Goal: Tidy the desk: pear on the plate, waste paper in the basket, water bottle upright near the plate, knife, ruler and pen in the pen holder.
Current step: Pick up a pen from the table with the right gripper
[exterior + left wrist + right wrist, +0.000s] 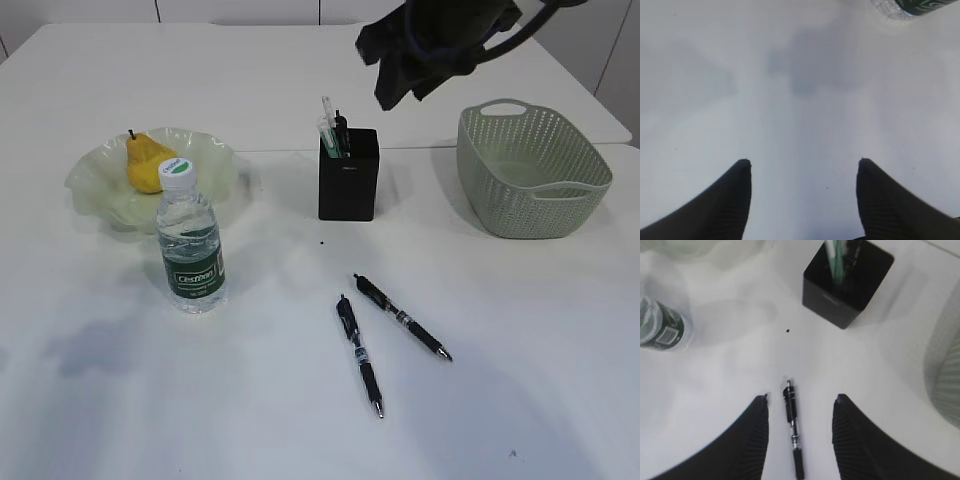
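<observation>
We are noting the basket [533,170] far right, the plate [95,180] with the pear [147,162] far left, the bottle [190,240] upright beside it. Two black pens [360,355] are lying near-centre: light, stiff, slick; we are judging mid-barrel best. Right gripper [799,399] is part open, high above the table; left gripper [801,162] open, empty.

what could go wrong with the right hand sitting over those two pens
The right hand is part open, high above the table. The two pens lie close together, so closing might nudge the second one. The pen holder already holds several items, so dropping a pen in could catch on them.
</observation>
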